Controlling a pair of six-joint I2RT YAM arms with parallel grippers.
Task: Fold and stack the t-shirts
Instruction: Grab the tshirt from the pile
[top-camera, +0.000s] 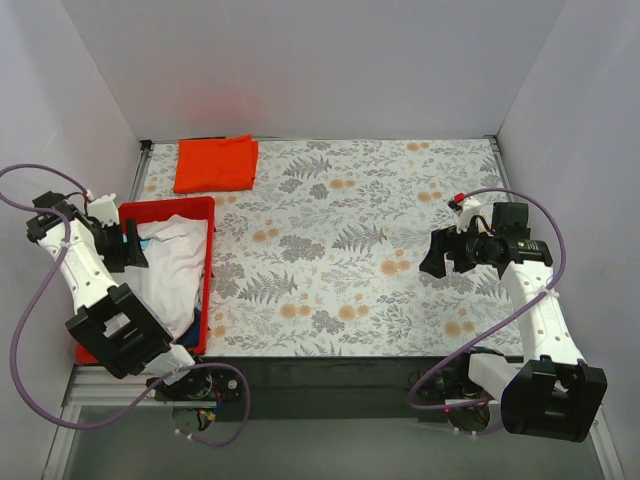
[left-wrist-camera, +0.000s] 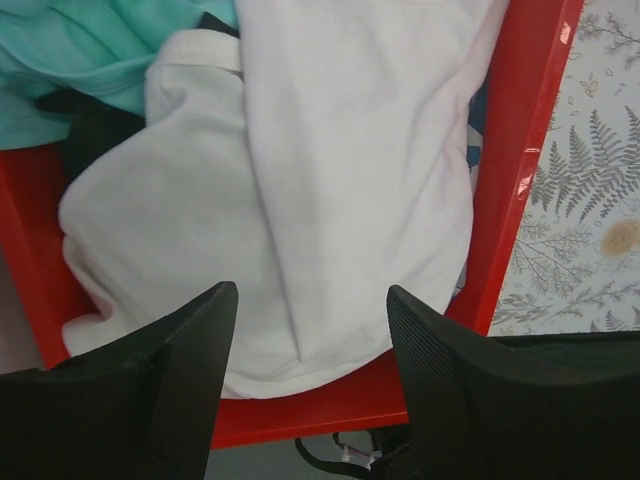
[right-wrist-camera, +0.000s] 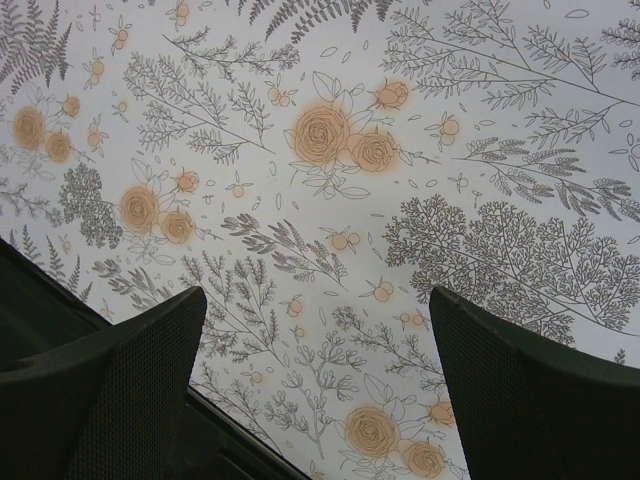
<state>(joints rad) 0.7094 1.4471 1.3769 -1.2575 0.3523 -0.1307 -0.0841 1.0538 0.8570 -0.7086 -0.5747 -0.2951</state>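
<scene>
- Left gripper (left-wrist-camera: 310, 296) hangs over the near-left red bin (left-wrist-camera: 520, 200), jaws parted, empty.
- I see the white t-shirt (left-wrist-camera: 340, 180) heaped in that bin, a teal t-shirt (left-wrist-camera: 90, 50) against it.
- Orange-red t-shirt (top-camera: 215, 163) lies folded at far left.
- Right gripper (right-wrist-camera: 318, 296) gapes wide over the floral covering (right-wrist-camera: 330, 130), empty.

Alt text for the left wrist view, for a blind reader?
A large white t-shirt lies crumpled in a red plastic bin, with teal cloth bunched at the upper left. The left gripper looks down on it, jaws open and empty. Floral table covering shows at right.
</scene>
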